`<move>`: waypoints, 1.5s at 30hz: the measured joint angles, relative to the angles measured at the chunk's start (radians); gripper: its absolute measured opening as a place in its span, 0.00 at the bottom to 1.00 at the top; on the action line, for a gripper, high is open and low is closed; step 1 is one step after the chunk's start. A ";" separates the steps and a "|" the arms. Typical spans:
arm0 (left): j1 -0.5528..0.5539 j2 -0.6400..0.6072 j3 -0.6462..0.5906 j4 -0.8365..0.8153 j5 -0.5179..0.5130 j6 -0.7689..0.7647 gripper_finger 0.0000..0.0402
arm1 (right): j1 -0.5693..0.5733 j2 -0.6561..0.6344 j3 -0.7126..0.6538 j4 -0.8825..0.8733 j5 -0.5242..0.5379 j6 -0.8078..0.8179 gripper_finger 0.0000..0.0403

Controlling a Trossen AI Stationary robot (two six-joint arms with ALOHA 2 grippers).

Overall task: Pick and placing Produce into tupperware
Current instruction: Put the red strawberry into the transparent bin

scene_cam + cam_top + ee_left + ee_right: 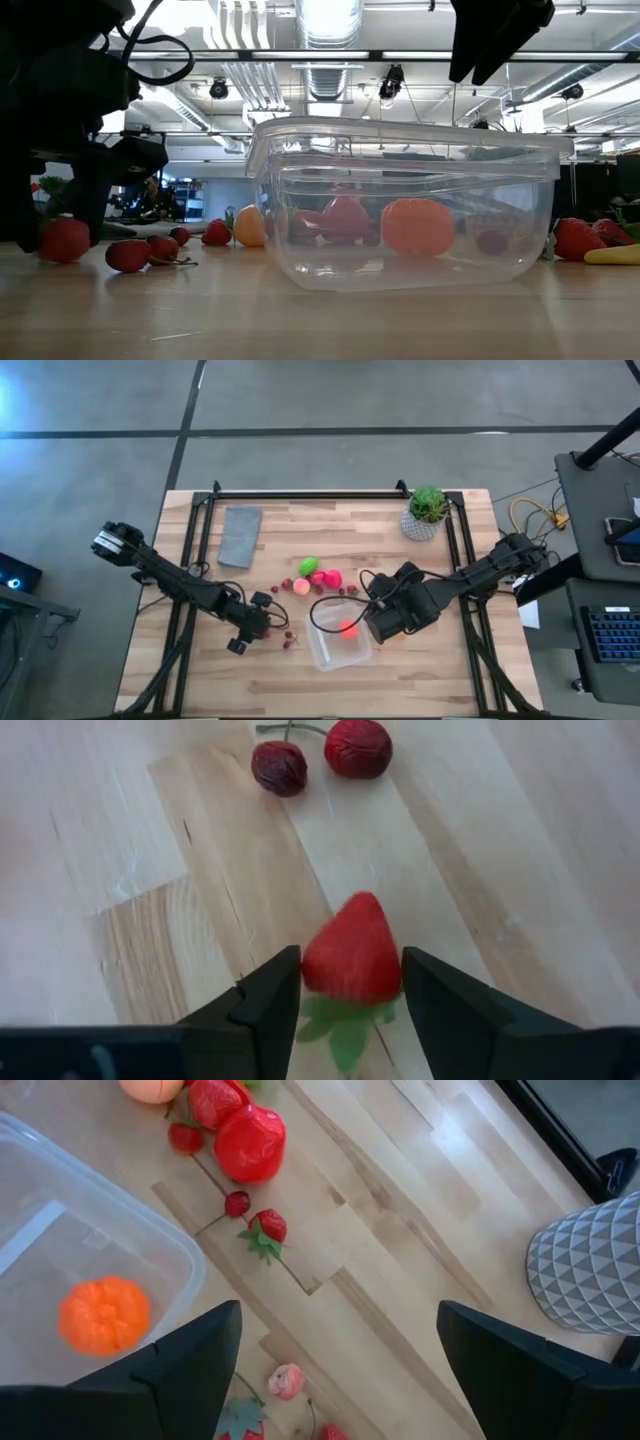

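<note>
My left gripper [262, 628] is low over the table, left of the clear tupperware [338, 642], and is shut on a red toy strawberry [352, 958]. An orange piece [347, 627] lies inside the tupperware [400, 200]. My right gripper [340, 1370] hangs open above the tupperware's far right corner with nothing between its fingers. More produce lies on the table beyond the tupperware: a green piece [309, 566], a pink one [327, 577], a peach one [300, 587] and small red berries. My left gripper pinches the strawberry's two sides [312, 965] between its two fingers. The fingers slant down at it from the table's left. The pointed tip faces away from the gripper and the green leaves [345, 1030] lie back between the fingers. In the low view the strawberry [65, 238] sits at the table top.
Two dark red cherries [280, 767] lie just ahead of my left gripper. A potted plant in a white pot [428, 512] stands at the far right and a grey cloth [240, 535] lies at the far left. A small strawberry [268, 1227] and berries lie right of the tupperware.
</note>
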 joint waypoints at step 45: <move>0.000 0.021 -0.002 0.036 -0.072 -0.047 0.37 | 0.022 0.000 0.000 0.004 -0.003 0.063 0.82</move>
